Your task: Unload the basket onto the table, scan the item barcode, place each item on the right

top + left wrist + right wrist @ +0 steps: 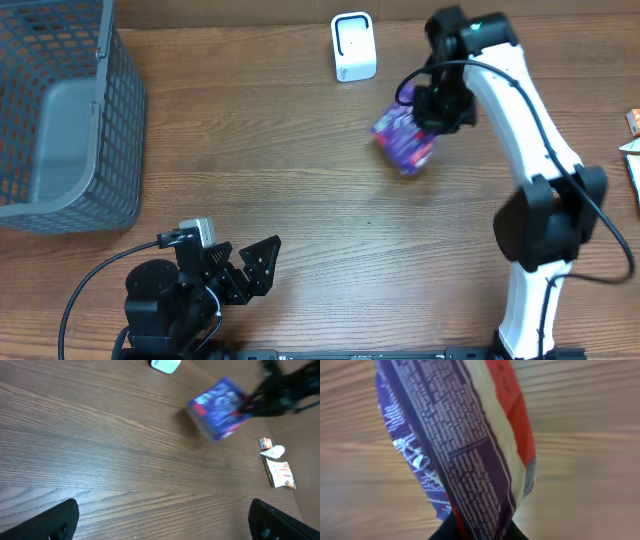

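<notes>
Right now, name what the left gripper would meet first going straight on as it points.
Likely bare table: in the left wrist view only wood lies ahead of the left gripper. The purple packet in the right gripper sits right of that line. Depth is unclear.

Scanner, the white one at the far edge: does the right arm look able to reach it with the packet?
Probably yes: the right claw holds the purple packet close to the white scanner, with only bare table between them.
</notes>
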### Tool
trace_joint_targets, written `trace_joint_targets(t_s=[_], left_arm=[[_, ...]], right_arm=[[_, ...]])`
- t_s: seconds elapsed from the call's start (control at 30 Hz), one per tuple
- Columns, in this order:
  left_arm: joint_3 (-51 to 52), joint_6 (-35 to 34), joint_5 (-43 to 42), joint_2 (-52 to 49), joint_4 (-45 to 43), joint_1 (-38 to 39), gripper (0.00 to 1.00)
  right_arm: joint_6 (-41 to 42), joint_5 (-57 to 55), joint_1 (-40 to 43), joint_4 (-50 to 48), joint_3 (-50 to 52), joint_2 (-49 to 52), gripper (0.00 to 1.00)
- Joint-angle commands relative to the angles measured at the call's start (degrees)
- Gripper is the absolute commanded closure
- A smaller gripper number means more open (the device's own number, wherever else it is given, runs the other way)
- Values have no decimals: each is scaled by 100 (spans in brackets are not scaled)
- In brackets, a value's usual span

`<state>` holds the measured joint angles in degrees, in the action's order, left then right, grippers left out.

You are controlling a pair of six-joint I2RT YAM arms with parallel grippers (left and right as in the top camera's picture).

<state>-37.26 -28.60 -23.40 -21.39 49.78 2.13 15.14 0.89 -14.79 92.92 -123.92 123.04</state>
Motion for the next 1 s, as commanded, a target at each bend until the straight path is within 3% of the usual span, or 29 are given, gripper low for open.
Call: trace_joint_targets(t_s=[0.0,0.3,0.57,0.6,0.67,0.77,0.83,0.97], left_arm=[[-33,-59,-39,24,-7,-24,0],[-33,-59,-39,24,-2,-22,0],[-33,-59,-39,24,-4,-24,0],[-33,-59,-39,24,-2,-24,0],[-33,-59,-39,24,-2,-24,0],[-33,-59,-39,24,-2,-24,0],[-33,-59,-39,24,-2,-24,0],[-33,-59,-39,24,-2,-24,0]], right_arm=[[994,-2065,-348,295,-173,-334,85],[1976,-3342,-841,-179,968,-326,82],[1906,-2323,-1364,-619,1469,-326,80],[1891,-2332,-1506,-684,1469,-326,78],[1727,-2332,-1633,-743,1467,-326,59],[765,-2304,-1731,-634,1469,-326,21],[688,-2306,-1731,-511,1471,-326,15],[778,-2586,-1582,-706,1847,-326,14]])
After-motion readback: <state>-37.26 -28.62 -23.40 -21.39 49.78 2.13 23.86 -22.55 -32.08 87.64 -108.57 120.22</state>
